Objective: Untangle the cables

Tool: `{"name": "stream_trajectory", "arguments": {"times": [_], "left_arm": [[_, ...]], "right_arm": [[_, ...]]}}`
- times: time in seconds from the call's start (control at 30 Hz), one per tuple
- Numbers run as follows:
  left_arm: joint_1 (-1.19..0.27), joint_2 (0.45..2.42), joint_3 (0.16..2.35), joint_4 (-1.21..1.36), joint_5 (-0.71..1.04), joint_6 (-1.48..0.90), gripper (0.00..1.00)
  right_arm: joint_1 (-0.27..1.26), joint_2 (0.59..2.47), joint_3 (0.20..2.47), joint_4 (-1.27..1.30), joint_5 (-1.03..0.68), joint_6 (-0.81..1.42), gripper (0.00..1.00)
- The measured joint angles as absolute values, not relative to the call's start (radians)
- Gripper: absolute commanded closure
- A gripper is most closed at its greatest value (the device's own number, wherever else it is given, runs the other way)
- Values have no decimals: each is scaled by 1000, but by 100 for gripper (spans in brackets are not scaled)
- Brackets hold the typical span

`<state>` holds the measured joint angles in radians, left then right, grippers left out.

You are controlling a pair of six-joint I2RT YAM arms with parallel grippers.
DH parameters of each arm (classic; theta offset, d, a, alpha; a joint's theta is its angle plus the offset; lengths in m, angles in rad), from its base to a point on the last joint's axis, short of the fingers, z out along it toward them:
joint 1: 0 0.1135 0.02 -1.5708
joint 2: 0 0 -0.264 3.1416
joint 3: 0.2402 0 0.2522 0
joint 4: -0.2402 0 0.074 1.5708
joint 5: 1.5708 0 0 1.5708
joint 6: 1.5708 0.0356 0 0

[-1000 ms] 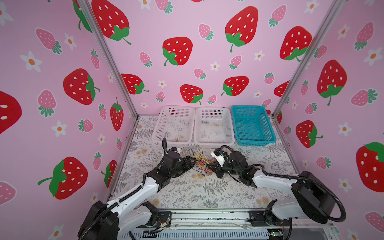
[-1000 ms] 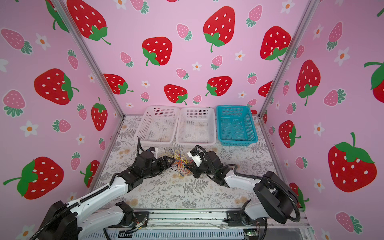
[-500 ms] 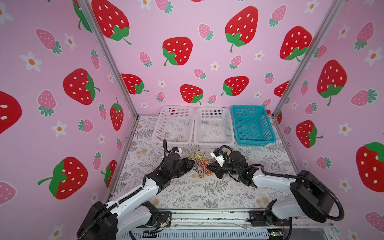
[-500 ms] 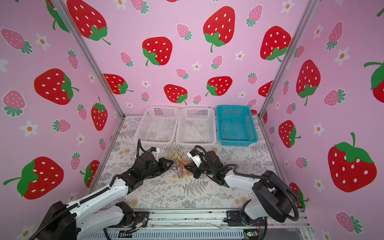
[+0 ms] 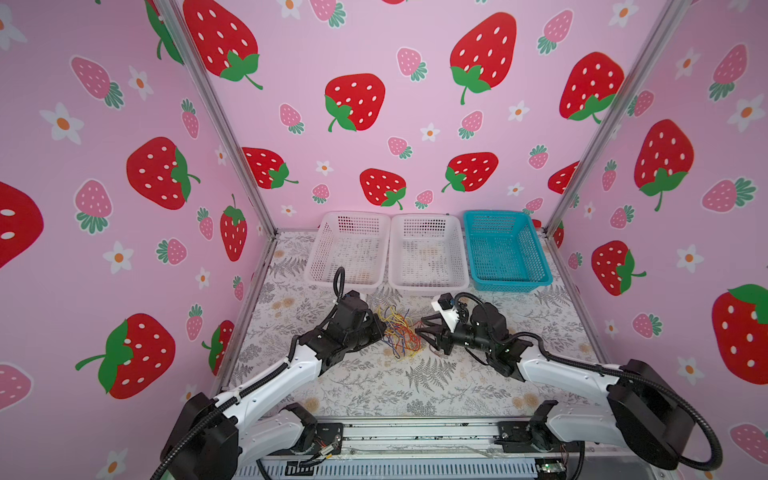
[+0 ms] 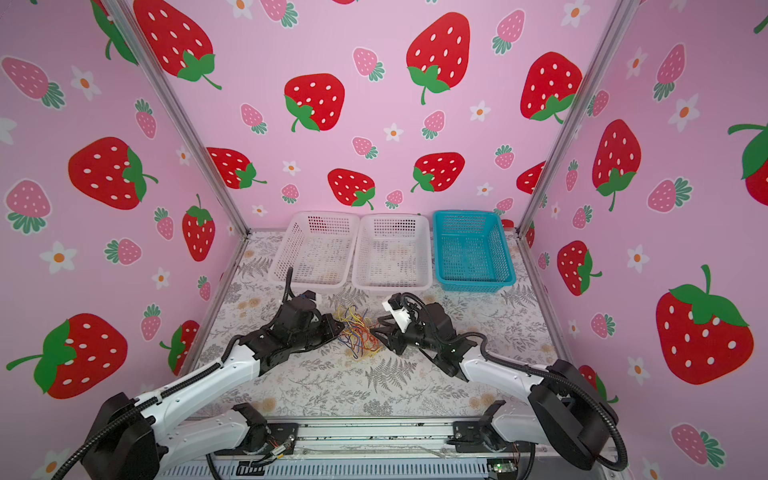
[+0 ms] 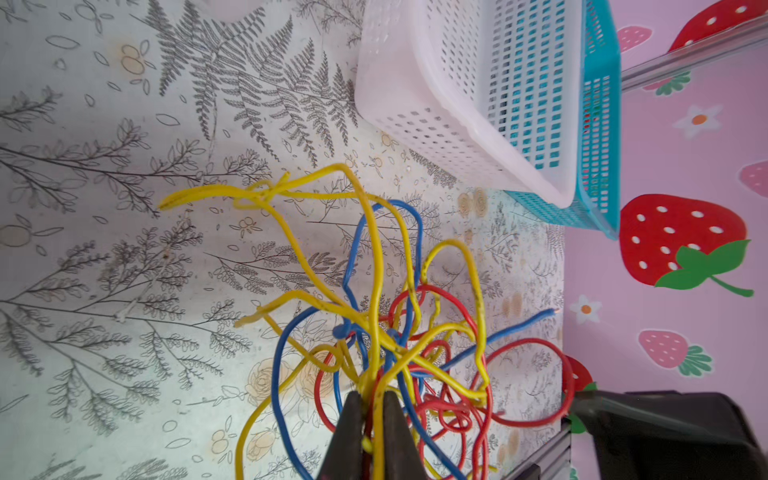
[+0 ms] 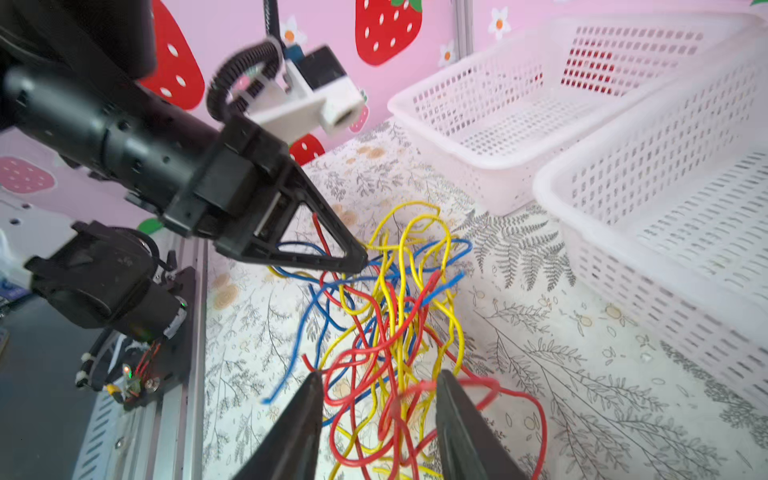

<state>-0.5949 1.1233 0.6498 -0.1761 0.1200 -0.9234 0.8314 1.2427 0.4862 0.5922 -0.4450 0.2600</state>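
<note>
The cables [image 5: 400,334] are one messy bunch on the table [image 5: 374,384], at 6 o'clock from the middle white basket [image 5: 428,286]. None looks pulled free yet. The left gripper [image 7: 369,409], at their 9 o'clock, pinches yellow ones. The right gripper [image 8: 379,376], at 3 o'clock, stands open around red ones.

The cables [image 7: 376,266] at the tip of your left tool [image 7: 371,401] wear a smooth, slightly glossy plastic sleeve in yellow, red and blue. That tool's fingers [image 7: 351,432] are matt dark plastic, and your right tool [image 8: 379,374] has the same dull black finish. Beyond the tools, the white baskets [image 8: 498,187] and the blue basket [image 7: 598,124] are perforated plastic with a faint sheen. Beneath the tools, the tabletop [image 7: 124,291] carries a smooth covering printed with leaves. Behind the tools, the rail [image 8: 166,424] looks like ribbed bare metal.
</note>
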Motion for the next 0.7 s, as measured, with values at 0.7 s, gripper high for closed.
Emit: {"name": "stream_trajectory", "arguments": {"times": [0.7], "left_arm": [[-638, 1075, 696, -262, 128, -737, 100]], "right_arm": [[861, 1432, 553, 623, -578, 282, 81]]}}
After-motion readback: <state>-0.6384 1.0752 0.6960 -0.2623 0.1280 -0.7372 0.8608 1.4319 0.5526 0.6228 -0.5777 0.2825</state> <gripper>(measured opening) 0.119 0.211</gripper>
